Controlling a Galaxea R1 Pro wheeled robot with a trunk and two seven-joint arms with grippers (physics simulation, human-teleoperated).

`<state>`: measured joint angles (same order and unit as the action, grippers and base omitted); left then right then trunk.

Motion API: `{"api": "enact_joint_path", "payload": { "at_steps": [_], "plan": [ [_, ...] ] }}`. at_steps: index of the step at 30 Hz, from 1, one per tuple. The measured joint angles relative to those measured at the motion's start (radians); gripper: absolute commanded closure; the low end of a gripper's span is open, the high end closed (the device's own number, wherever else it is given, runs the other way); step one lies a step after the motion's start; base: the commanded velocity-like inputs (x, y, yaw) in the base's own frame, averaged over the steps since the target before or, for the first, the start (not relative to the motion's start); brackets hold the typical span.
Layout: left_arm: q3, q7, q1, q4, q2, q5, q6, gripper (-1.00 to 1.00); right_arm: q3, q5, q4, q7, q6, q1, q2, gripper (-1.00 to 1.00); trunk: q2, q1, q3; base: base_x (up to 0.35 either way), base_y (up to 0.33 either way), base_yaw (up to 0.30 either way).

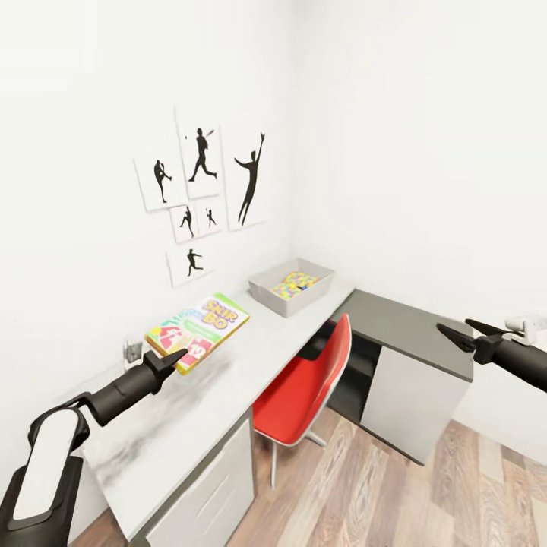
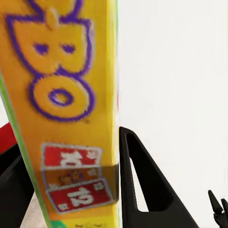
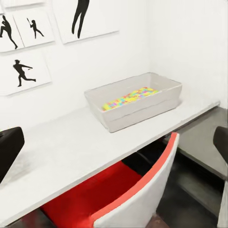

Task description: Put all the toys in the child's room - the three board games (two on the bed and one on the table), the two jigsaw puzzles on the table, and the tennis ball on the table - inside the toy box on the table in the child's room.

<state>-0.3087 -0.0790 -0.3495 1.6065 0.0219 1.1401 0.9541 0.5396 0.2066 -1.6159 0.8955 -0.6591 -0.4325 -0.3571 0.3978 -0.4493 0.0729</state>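
Head view, L end effector [image 1: 181, 357]: black tapered fingers clamped on edge of SKIP-BO board game [image 1: 198, 330], flat printed box, held above tabletop [image 1: 228, 380], centre-left of frame.
L wrist close-up: glossy orange-yellow box face [image 2: 61, 118] w/ purple letters, red cards, between black fingers [image 2: 142, 185].
R end effector [image 1: 460, 333]: right edge, fingers wide open, holding nothing.
Toy box [image 1: 291, 286]: shallow grey bin w/ sloping walls, centre of frame at tabletop's far end; multicolour jigsaw puzzle [image 1: 294, 284] inside.
Tabletop: pale, glossy, long.
Chair [image 1: 300, 395]: red seat, white shell, below tabletop edge.
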Motion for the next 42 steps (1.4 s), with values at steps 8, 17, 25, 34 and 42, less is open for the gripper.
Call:
{"api": "enact_joint_path", "payload": {
  "at_steps": [8, 17, 25, 34, 42],
  "plan": [
    [-0.03, 0.021, -0.023, 0.0, 0.069, 0.127, 0.007, 1.0, -0.002, 0.0, 0.0, 0.0, -0.003, 0.001, 0.003, -1.0, 0.0, 0.0, -0.01, 0.121, -0.321, -0.217],
    [-0.028, 0.155, -0.117, 0.0, 0.081, 0.182, 0.045, 1.0, -0.001, 0.0, 0.0, 0.001, -0.003, 0.001, 0.002, -1.0, 0.0, 0.0, -0.021, 0.182, -0.311, -0.216],
    [-0.036, 0.392, -0.203, 0.0, 0.223, 0.454, 0.06, 1.0, 0.0, 0.0, 0.0, 0.001, -0.037, -0.002, 0.0, -1.0, 0.0, 0.0, -0.031, 0.196, -0.302, -0.217],
    [-0.066, 0.418, -0.19, 0.0, 0.289, 0.528, 0.061, 1.0, -0.004, 0.0, 0.0, 0.001, -0.036, -0.002, 0.003, -1.0, 0.0, 0.0, -0.041, 0.22, -0.285, -0.199],
    [-0.069, 0.42, -0.185, 0.0, 0.32, 0.534, 0.061, 1.0, -0.005, 0.0, 0.001, 0.002, -0.031, 0.003, 0.009, -1.0, 0.0, 0.001, -0.044, 0.296, -0.168, -0.037]
  ]
}}
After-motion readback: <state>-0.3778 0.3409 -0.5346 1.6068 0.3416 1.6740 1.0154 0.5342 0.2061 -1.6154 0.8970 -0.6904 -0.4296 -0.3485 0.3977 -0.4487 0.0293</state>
